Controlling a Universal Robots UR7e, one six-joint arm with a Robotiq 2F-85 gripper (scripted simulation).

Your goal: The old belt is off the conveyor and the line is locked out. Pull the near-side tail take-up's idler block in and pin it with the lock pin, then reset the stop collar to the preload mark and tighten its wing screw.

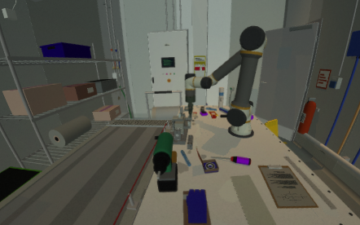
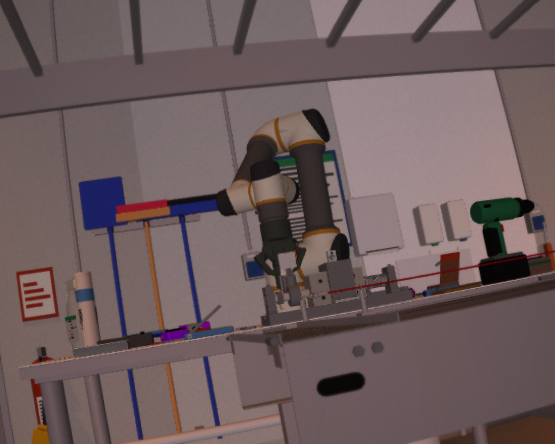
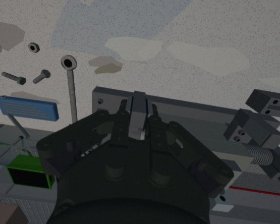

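Note:
The grey take-up assembly (image 1: pixel 182 129) sits on the bench at the conveyor's far end, with its idler block (image 2: pixel 337 278) on a base plate and a threaded rod (image 3: pixel 260 154) running through a dark block (image 3: pixel 254 132). A small upright grey part of the assembly, which I take for the idler block's grip lug, is clamped in my gripper (image 3: pixel 138 118), which points straight down over the left end of the assembly (image 2: pixel 286 280). The lock pin and the preload mark are not told apart here.
The conveyor frame (image 2: pixel 421 350) runs right beside the take-up, with a red line (image 2: pixel 431 277) along it. A green drill (image 1: pixel 163 161) stands on the bench edge. A ring spanner (image 3: pixel 70 83), bolts (image 3: pixel 14 77) and a blue-handled tool (image 3: pixel 28 110) lie near the assembly.

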